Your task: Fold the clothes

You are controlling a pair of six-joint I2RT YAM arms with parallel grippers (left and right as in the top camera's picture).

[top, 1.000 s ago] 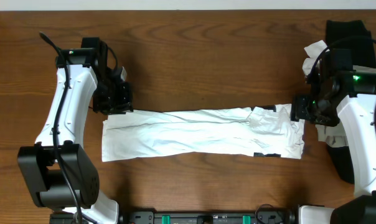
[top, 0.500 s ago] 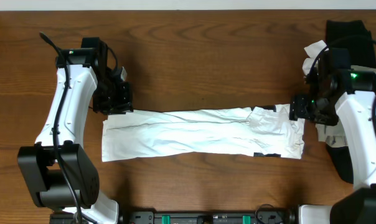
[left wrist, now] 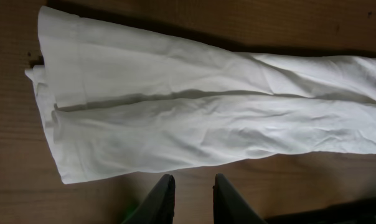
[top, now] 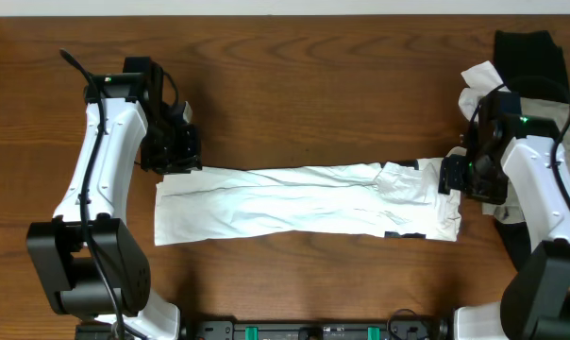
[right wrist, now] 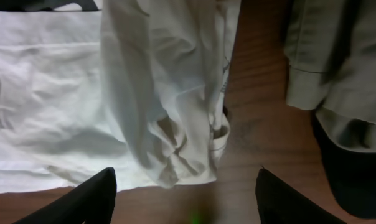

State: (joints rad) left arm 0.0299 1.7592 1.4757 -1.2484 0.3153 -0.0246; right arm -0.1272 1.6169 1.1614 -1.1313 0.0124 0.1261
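Note:
The clothes here are mainly a white T-shirt (top: 304,200), folded into a long band across the middle of the table. Small black print shows at its right end. My left gripper (top: 176,156) sits at the band's far-left corner. In the left wrist view its fingers (left wrist: 166,193) stand a narrow gap apart over bare wood, just off the shirt (left wrist: 206,124), and hold nothing. My right gripper (top: 460,175) hovers at the shirt's right end. Its jaws are wide open (right wrist: 187,173) over the crumpled hem (right wrist: 175,149), with nothing between them.
More garments are piled at the right edge: a grey-beige one (right wrist: 331,62) over a black one (right wrist: 356,180), close to my right arm. The black cloth (top: 523,52) runs to the table's back right corner, with a white scrap (top: 478,80) beside it. Bare wood (top: 313,94) lies behind the shirt.
My right arm has shifted a little, bringing its gripper slightly nearer the front over the shirt's right end. The left arm and the shirt have not moved.

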